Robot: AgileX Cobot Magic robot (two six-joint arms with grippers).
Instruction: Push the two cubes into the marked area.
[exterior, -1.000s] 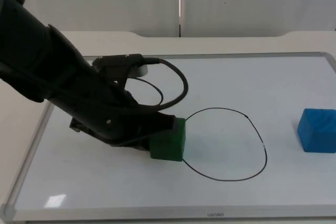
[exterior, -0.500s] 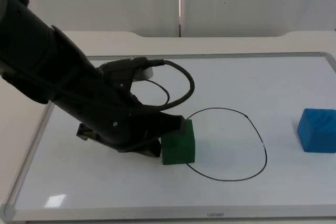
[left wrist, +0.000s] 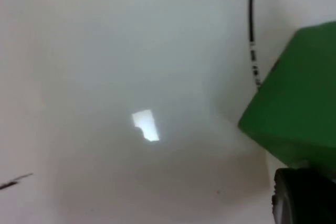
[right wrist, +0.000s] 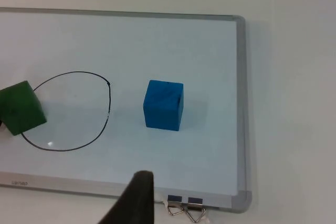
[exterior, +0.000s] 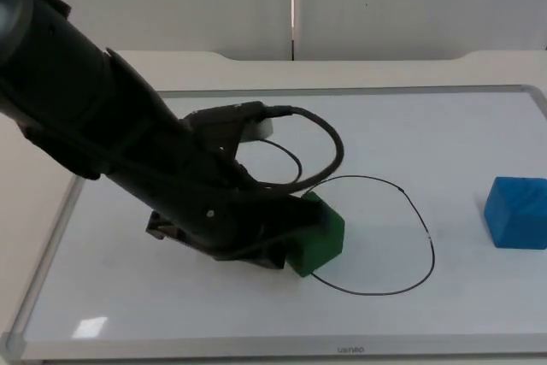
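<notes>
In the top view, the left arm reaches low across a white, metal-framed whiteboard lying flat on the table. The left gripper sits pressed against the left side of the green cube; whether its fingers are spread or closed cannot be told. The green cube is turned at an angle and straddles the left edge of the black hand-drawn oval outline, partly inside it. The blue cube stands well apart to the right, outside the oval, near the board's right border.

In the left wrist view, the green cube is close up beside a stretch of the black line, with 1 black fingertip touching its near face.

In the right wrist view, the green cube overlaps the oval's left side, and the blue cube stands outside the oval's right side. The right gripper hangs above the board's edge, waiting; its grip state cannot be told.
</notes>
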